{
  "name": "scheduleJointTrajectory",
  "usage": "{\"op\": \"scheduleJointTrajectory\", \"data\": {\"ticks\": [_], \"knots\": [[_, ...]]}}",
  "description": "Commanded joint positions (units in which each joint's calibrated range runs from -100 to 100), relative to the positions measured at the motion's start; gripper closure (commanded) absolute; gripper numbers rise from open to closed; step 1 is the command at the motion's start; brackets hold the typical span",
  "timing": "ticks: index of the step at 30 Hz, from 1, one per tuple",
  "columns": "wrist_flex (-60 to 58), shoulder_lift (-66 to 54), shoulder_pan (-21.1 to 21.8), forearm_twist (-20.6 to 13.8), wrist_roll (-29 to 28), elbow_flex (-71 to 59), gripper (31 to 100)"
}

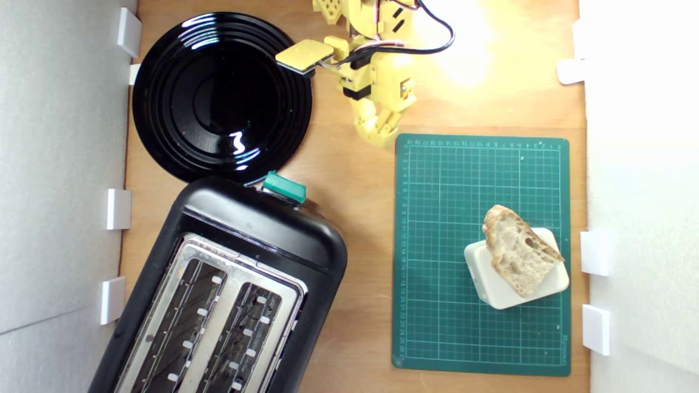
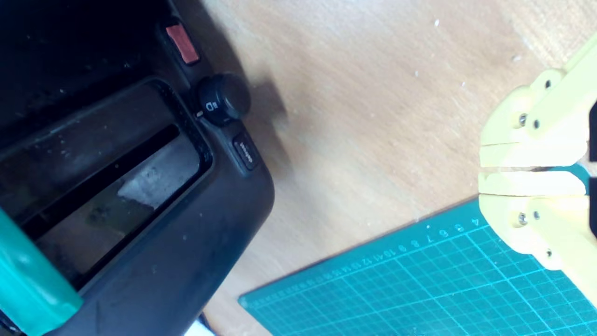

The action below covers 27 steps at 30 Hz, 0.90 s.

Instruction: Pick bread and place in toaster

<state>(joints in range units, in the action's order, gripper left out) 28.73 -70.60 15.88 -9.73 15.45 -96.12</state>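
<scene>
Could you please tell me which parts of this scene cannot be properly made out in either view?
- The toaster: the exterior view's bottom edge cuts off its far end.
- Slot interiors: too dark to show anything inside but wires and white tabs.
- The cream block: partly covered by the bread.
- Arm base: cut off by the exterior view's top edge.
- The bread: absent from the wrist view.
- The gripper: its jaws nearly meet, empty.

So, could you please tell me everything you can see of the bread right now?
The bread is one rustic slice, roughly wedge-shaped, with pale tan crumb full of holes and a brown crust along its edges. It lies flat on a cream block, overhanging it on the side facing the arm. The block sits on the green mat. Nothing else touches the bread; the pincer is well away.
</scene>
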Motion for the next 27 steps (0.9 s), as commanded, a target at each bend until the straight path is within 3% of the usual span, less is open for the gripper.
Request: {"op": "scheduleJointTrajectory", "data": {"ticks": [1,14,22,27], "knots": [[-10.1,8.5,1.1,-0.2,-0.2,3.3,99.5],[-13.5,12.3,8.1,-0.2,-3.9,7.0,99.5],[-23.9,13.2,8.4,-0.2,-4.7,6.7,99.5],[-26.3,13.2,10.9,-0.6,-7.3,6.6,99.5]]}}
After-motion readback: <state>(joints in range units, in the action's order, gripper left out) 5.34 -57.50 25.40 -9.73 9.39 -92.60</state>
